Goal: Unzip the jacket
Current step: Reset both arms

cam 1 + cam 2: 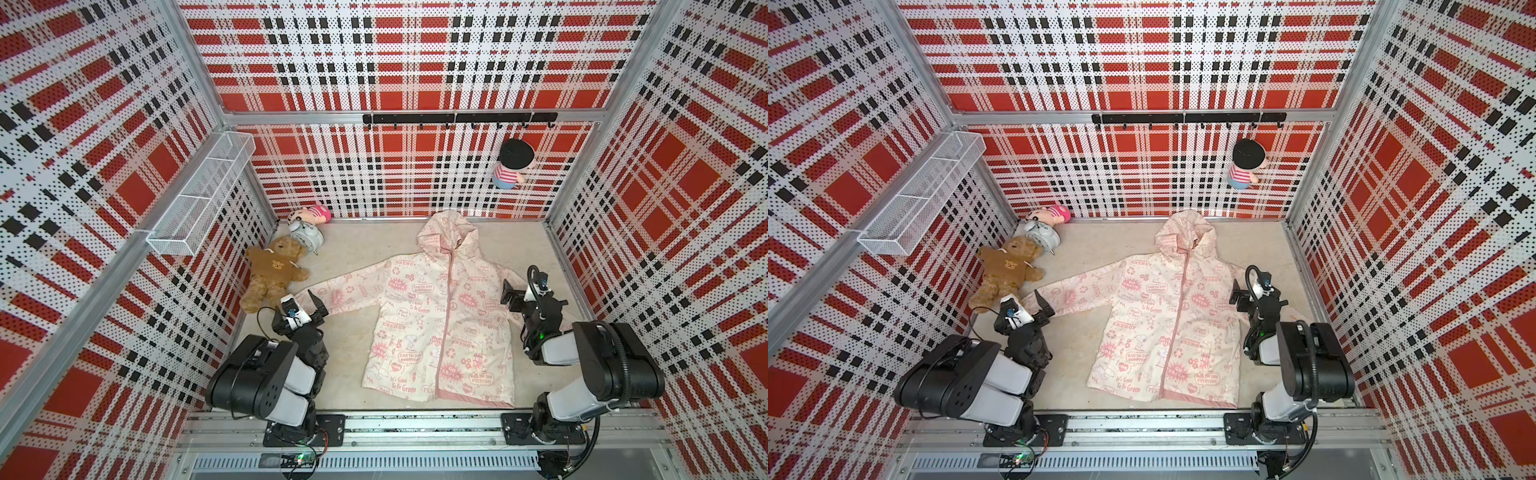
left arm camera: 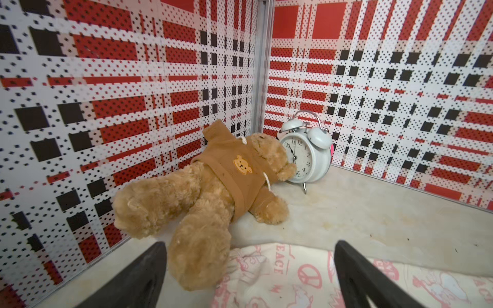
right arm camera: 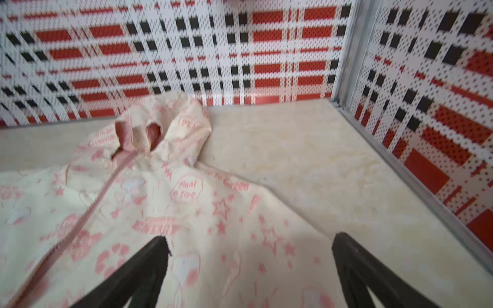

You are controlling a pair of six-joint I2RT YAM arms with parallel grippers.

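Cream hooded child's jacket with pink prints lies flat mid-tabletop, pink zipper looks fully closed. Soft, light, probably slippery: pin the collar, pinch the pull there. Left pincer wide open, empty, at a sleeve cuff. Right pincer wide open, empty, over the other sleeve. Brown plush teddy bear just beside the cuff, white alarm clock behind; zipper unobstructed.

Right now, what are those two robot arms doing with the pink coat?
Nothing is being held yet. The jacket lies flat on the table with its pink zipper closed. The left gripper is open by one sleeve end, and the right gripper is open above the other sleeve. A teddy bear and an alarm clock are off in the corner.
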